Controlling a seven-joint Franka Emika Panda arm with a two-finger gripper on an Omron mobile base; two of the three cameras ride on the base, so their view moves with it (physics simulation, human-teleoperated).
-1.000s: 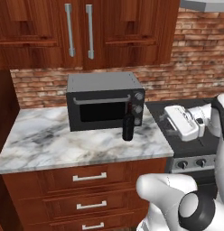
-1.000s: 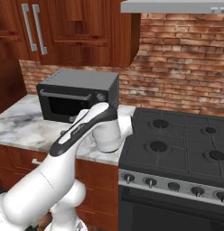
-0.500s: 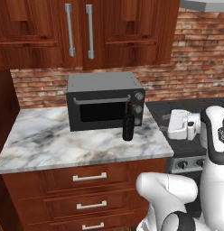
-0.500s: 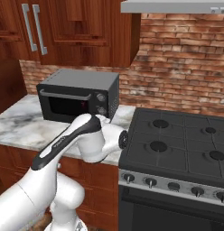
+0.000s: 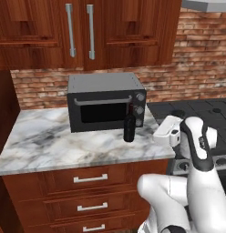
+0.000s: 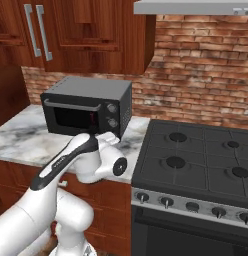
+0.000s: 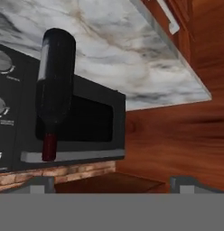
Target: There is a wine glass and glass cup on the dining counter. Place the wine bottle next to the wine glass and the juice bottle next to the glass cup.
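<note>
The wine bottle (image 5: 129, 129), black with a dark red top, stands upright on a marble kitchen counter (image 5: 51, 141), just in front of the microwave's right end. My gripper (image 5: 158, 135) hovers to the right of it at about bottle height, apart from it. The hand view is rolled over, so the wine bottle (image 7: 55, 90) hangs top-down at the upper left. There my gripper (image 7: 113, 184) is open, its tips spread wide with nothing between them. The juice bottle, wine glass, glass cup and dining counter are out of view.
A black microwave (image 5: 105, 101) stands against the brick wall behind the bottle. A gas stove (image 6: 196, 160) adjoins the counter on the right. Wooden cabinets (image 5: 83, 32) hang above, and drawers (image 5: 89, 179) sit below the counter edge.
My hand has shifted left and slightly down toward the bottle while the arm folded. The bottle and microwave have not moved.
</note>
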